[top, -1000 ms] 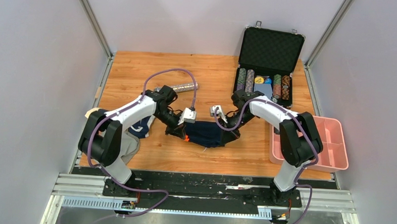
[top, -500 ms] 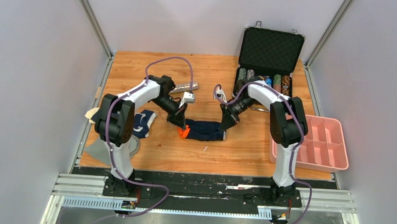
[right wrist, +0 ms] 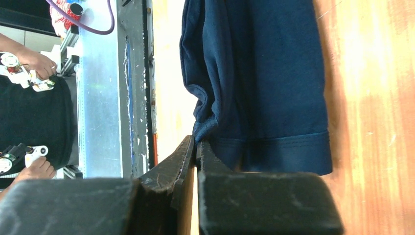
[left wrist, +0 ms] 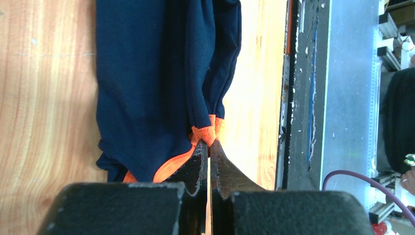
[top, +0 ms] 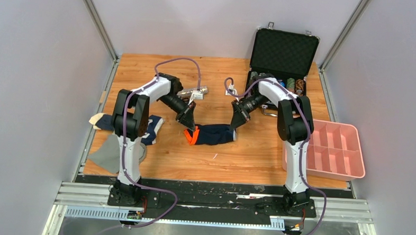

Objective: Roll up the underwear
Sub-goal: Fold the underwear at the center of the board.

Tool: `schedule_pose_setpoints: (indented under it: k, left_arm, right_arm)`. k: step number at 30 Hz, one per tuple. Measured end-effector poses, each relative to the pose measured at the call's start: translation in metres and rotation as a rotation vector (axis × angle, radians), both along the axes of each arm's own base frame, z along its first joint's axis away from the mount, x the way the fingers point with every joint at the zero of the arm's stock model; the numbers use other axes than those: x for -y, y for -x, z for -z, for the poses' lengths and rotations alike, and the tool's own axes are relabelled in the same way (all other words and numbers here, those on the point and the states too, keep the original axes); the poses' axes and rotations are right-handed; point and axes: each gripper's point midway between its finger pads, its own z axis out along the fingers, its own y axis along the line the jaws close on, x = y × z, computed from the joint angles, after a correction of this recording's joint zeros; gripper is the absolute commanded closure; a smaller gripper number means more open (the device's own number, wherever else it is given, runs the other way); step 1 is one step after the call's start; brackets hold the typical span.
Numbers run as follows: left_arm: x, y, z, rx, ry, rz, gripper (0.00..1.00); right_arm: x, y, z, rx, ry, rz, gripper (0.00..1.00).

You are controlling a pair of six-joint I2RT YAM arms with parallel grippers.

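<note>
Two navy boxer briefs on the counter (top: 161, 163).
The plain pair (top: 213, 134), orange-trimmed, lies stretched in a long folded band mid-counter; the striped pair (top: 153, 130) sits crumpled well left.

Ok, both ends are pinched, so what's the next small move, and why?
Probably lower both grippers together and lay the held edge flat on the table. The left gripper is shut on the orange-trimmed corner of the navy underwear, the right gripper on its plain hem, and the cloth between them is stretched out in a fairly smooth folded band.
</note>
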Motion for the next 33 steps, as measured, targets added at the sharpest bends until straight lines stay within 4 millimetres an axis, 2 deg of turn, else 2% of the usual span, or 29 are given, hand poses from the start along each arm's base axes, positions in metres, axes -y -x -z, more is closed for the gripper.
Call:
schedule_pose_setpoints:
  k: [5,11,13,19,22,23,26,29,33]
  left_arm:
    - [-0.007,-0.009,0.006,-0.038,-0.008,-0.035,1.0]
    - [-0.008,-0.005,0.005,-0.074,-0.005,-0.046,1.0]
    - [-0.008,0.0,0.007,-0.099,-0.004,-0.049,1.0]
    - [-0.012,0.036,0.018,-0.224,-0.008,-0.04,1.0]
    - [-0.013,0.053,0.017,-0.254,-0.003,-0.03,1.0]
    - [-0.013,0.065,0.014,-0.273,0.002,-0.026,1.0]
    - [-0.013,0.081,0.006,-0.291,0.011,-0.023,1.0]
    - [-0.012,0.081,-0.002,-0.284,0.018,-0.014,1.0]
    - [-0.009,0.065,-0.013,-0.237,0.025,-0.008,1.0]
  right_arm:
    - [-0.001,-0.009,0.003,-0.014,0.0,0.009,1.0]
    - [-0.002,-0.007,0.001,-0.044,0.005,0.023,1.0]
    - [-0.001,0.0,0.004,-0.071,0.003,0.028,1.0]
    - [0.006,0.046,0.012,-0.203,0.042,0.036,1.0]
    - [0.007,0.063,0.009,-0.229,0.045,0.034,1.0]
    - [0.007,0.067,0.008,-0.237,0.042,0.035,1.0]
    - [0.005,0.077,0.005,-0.268,0.038,0.036,1.0]
    - [0.003,0.077,0.003,-0.281,0.037,0.044,1.0]
    - [0.001,0.067,-0.002,-0.259,0.032,0.05,1.0]
